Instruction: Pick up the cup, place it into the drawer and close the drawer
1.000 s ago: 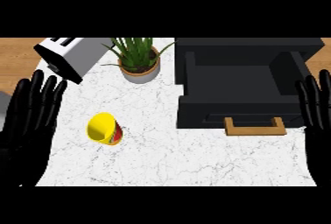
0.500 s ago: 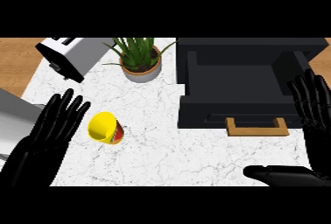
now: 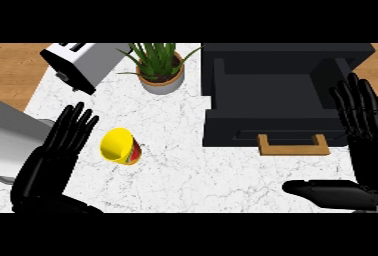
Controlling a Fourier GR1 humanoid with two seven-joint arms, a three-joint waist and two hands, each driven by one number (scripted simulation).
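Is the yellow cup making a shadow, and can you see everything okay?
In the head view, the cup casts only a faint shadow on the counter; the light looks even, with no glare. The left hand and right hand are cut off at the edges.

The toaster (image 3: pixel 81 62) and the drawer unit (image 3: pixel 284 70) are cut off by the upper edge. The right hand (image 3: pixel 362 135) runs past the right edge, its wrist unseen. The cup (image 3: pixel 120 147) hides its own base.
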